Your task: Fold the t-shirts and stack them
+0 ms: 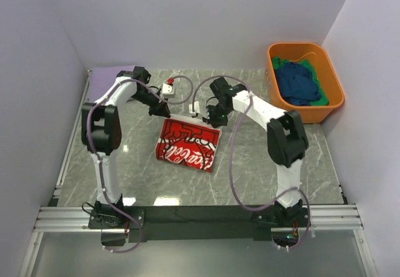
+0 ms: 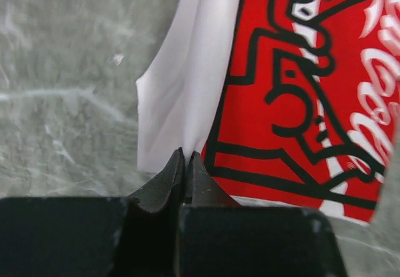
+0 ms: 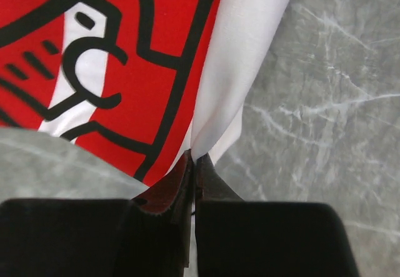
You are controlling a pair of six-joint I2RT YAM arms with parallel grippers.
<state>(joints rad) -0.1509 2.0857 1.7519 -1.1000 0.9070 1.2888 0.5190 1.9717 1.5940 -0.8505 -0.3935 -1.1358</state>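
At the near edge of the counter [image 1: 325, 164], a metal rail [image 1: 200, 217] carries both arms, and from there they reach away from me towards the middle of the marble.

About mid-counter, a little left of centre, lies the white t-shirt [image 1: 189, 144]. It is gathered into a compact, slightly skewed rectangle with its red panel and white script facing up. Its near edge rests on the marble. From the overhead view I can't quite tell whether its far edge is raised off the surface or only touching it.

Along that far edge, the left gripper [image 1: 164, 110] has the shirt's left corner and the right gripper [image 1: 212, 119] has the right corner. Each wrist camera shows me the same thing. The fingertips [image 2: 169, 177] on the left are pressed tight together, with a fold of plain white hem running in between them. The fingertips [image 3: 215, 183] on the right are clamped just as firmly on the white border beside the red print.

The small white pieces at the grippers are the housings of their wrist cameras. The lavender shirt [image 1: 109, 77] lies flat in the far left corner. In the far right corner stands the orange tub [image 1: 334, 95], holding the dark blue shirt [image 1: 300, 83] bunched on top of the green shirt [image 1: 319, 100].
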